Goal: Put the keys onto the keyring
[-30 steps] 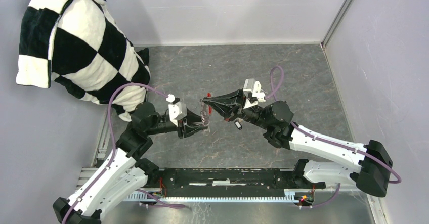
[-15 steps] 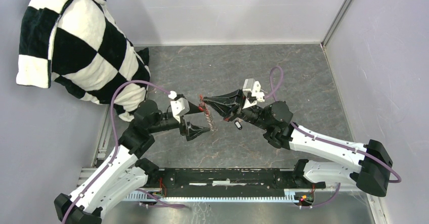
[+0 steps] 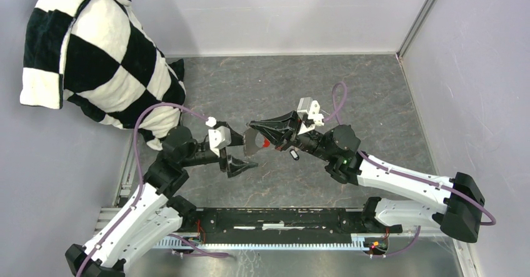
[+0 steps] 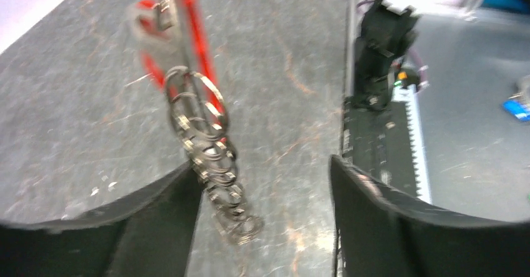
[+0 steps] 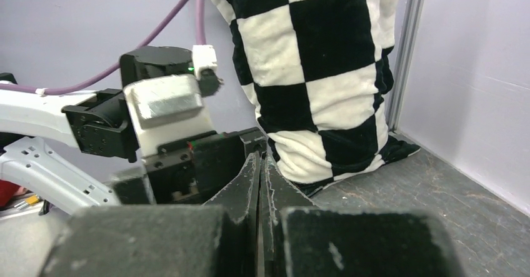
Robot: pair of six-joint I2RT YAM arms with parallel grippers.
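Well, keyring (image 4: 209,164) between open left jaws.

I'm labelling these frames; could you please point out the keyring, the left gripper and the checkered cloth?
keyring (image 4: 209,155), left wrist view, mid chain.
left gripper (image 4: 261,177), left wrist view, between fingertips.
checkered cloth (image 3: 87,61), top view, black square.

Robot lab cell, judging by the fittings. Plain walls (image 3: 281,14) are boxing in a grey tabletop (image 3: 375,95), and an aluminium post (image 3: 420,20) is running up the corner. Left arm (image 3: 140,211) and right arm (image 3: 400,177) are sitting bolted to a black rail (image 3: 281,217), with purple cables (image 3: 159,105) looping off them. A checkered cloth (image 3: 94,58) is hanging far left.
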